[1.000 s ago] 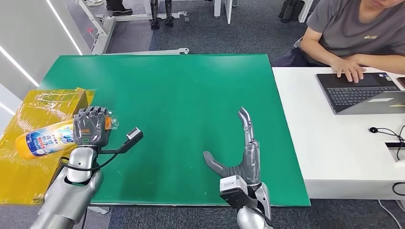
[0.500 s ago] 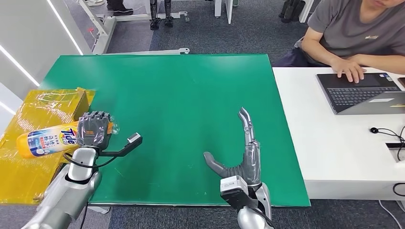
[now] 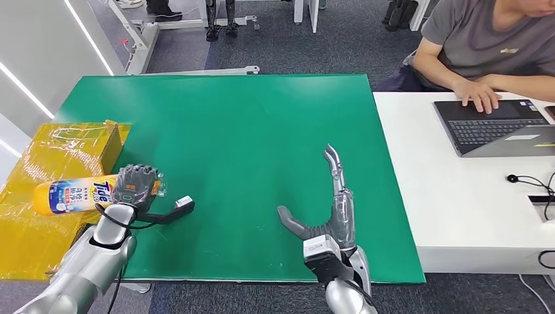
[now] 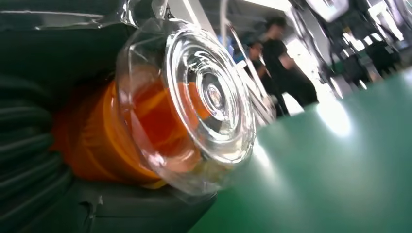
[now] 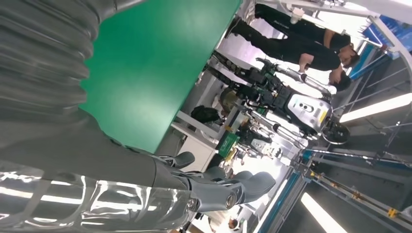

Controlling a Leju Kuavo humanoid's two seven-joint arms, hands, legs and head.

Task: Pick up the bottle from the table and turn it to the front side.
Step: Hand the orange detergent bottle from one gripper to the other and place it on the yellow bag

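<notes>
Left hand (image 3: 135,186) wrapped around the neck end of the yellow plastic detergent bottle with blue label (image 3: 75,195), held on its side over the green table mat's (image 3: 249,124) left edge, beside the yellow wrapped box (image 3: 39,163). Clear cap (image 4: 206,97) over orange neck. Right hand (image 3: 327,209) holding nothing, fingers spread, above the mat's near part.

A person (image 3: 487,39) sits at a white desk (image 3: 458,196) typing on a laptop (image 3: 497,127), beside the green mat.
</notes>
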